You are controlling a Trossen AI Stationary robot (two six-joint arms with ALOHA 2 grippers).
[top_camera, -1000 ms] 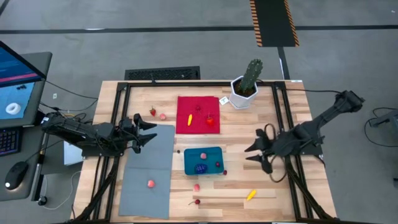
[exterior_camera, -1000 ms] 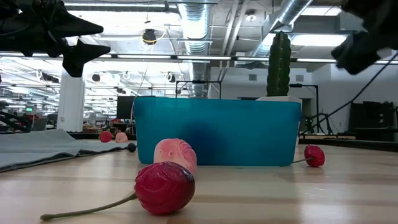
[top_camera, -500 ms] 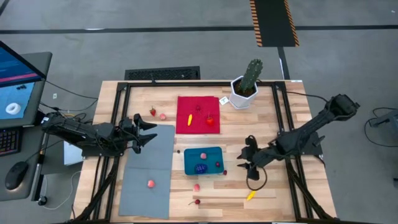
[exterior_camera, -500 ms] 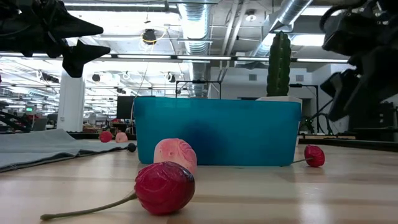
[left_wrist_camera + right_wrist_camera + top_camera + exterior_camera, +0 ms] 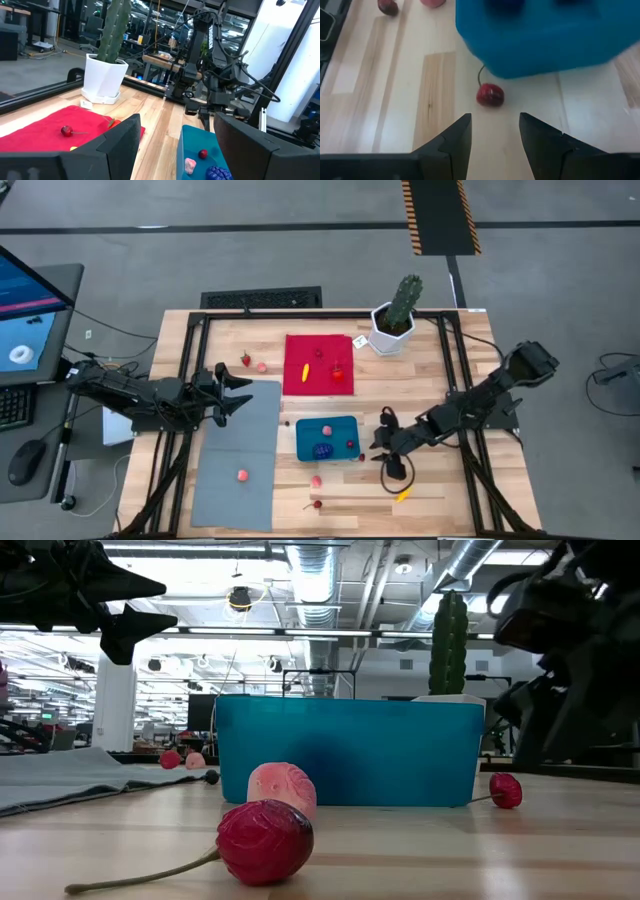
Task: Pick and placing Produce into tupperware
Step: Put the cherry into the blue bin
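Observation:
The teal tupperware point(image 5: 327, 438) sits mid-table and holds a pink piece point(image 5: 326, 429), a dark blue cluster point(image 5: 322, 450) and a red cherry point(image 5: 350, 444). A loose cherry point(image 5: 361, 457) lies on the wood at its near right corner. My right gripper point(image 5: 376, 444) is open just right of that cherry; in the right wrist view point(image 5: 495, 135) its fingers stand short of the cherry point(image 5: 490, 95) and touch nothing. My left gripper point(image 5: 240, 392) is open and empty, raised at the grey mat's far left corner.
A red cloth point(image 5: 319, 364) carries a yellow piece, a cherry and a strawberry. A strawberry point(image 5: 245, 360) and a pink piece point(image 5: 262, 366) lie left of it. A grey mat point(image 5: 240, 455) holds a pink piece. A cherry point(image 5: 317, 503), a pink piece point(image 5: 316, 480) and a yellow piece point(image 5: 403, 493) lie near the front edge. A cactus point(image 5: 398, 315) stands at the back.
My right gripper has travelled from the table's right side toward its left, toward the tupperware's near right corner and the loose cherry, coming lower into the low view. It stays open.

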